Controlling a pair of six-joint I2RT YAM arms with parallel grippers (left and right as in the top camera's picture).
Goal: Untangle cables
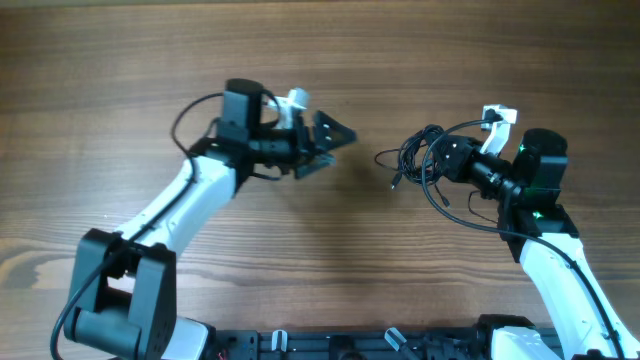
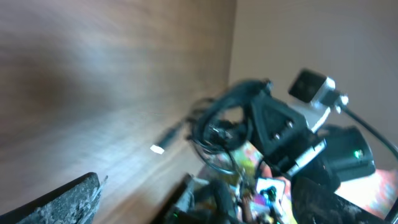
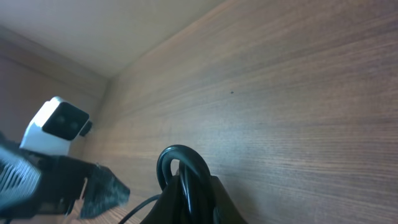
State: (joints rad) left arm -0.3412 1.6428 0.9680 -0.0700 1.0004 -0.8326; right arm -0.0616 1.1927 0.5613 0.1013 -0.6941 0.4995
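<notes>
Overhead view, item by item.

**Arm poses**
- The left arm [image 1: 190, 205] rises from the near-left base and slants far and right across the table [image 1: 120, 60]. Its wrist is turned so the left gripper [image 1: 332, 150] points right, with its two fingers spread wide and nothing between them.
- The right arm [image 1: 560, 270] rises from the near-right base and bends left at the wrist. The right gripper [image 1: 452, 160] points left toward the other gripper.
- The right gripper's fingers are pressed together, pinching the cables [image 1: 418, 155].
- The two grippers face each other, well apart, with bare wood between them.

**Location of the cables**
- They form a tangled clump right of centre, hanging off the right gripper's tip.
- Loose ends trail left and toward the near side above the table.

**Hidden or unclear**
- The left wrist view is motion-blurred. Both fingers of the left gripper show, cut off at the bottom-left and bottom-right corners.
- That view also gives the tangle [image 2: 211, 130] as a smear, with a silvery plug tip [image 2: 158, 148] hanging above the wood.
- The right wrist view shows only one black loop [image 3: 180, 160] standing up from between the closed fingers [image 3: 214, 202]. The rest of the clump is out of frame.
- Individual strands overlap too tightly to separate.

**Count**
- Arms: two.
- Grippers: two.
- Cable clumps: one.
- Cords within it: cannot tell.
- Loose ends seen from overhead: at least two.
</notes>
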